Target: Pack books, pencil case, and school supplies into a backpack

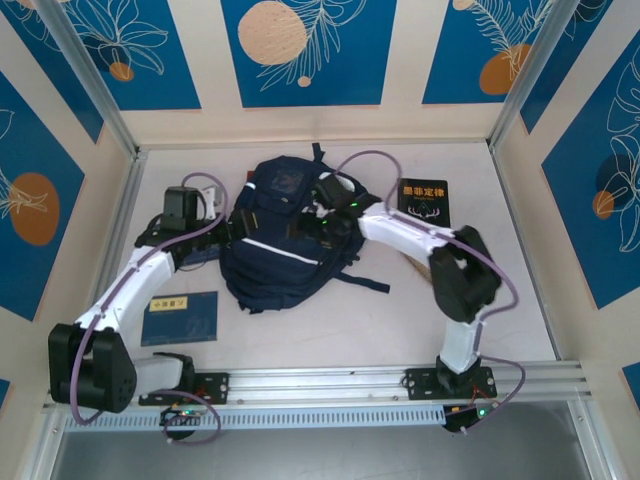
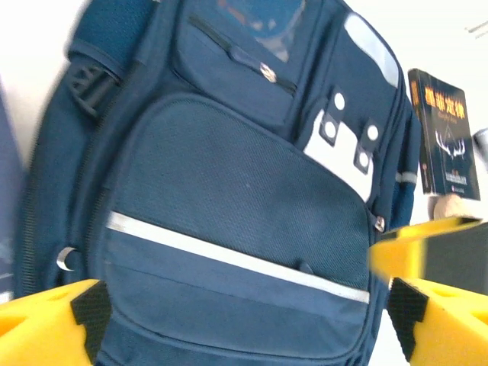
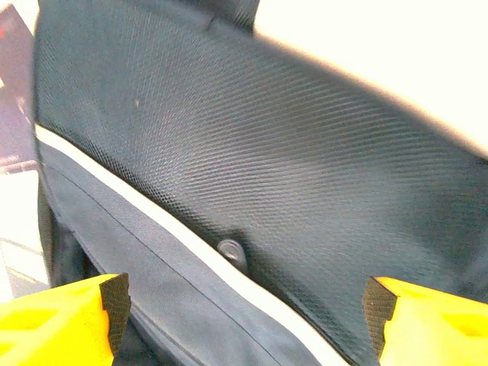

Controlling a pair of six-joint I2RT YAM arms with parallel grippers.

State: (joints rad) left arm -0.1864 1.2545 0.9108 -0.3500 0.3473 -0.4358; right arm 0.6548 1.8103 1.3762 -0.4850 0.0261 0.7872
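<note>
While agape, left tool (image 2: 248,311), right tool (image 3: 245,307), empty

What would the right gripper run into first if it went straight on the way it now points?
The backpack. The right gripper, jaws wide apart, points at the front pocket, near the white stripe and a small zip pull. The fabric looks very close, though the exact gap is unclear.

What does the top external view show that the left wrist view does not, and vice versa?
The top external view adds the dark blue flat book, lying apart from the large navy-blue fabric backpack. The left wrist view adds close detail: round snaps on white-grey patches and zipper pulls. Both share the backpack with its white stripe and the black book with yellow-orange characters.
</note>
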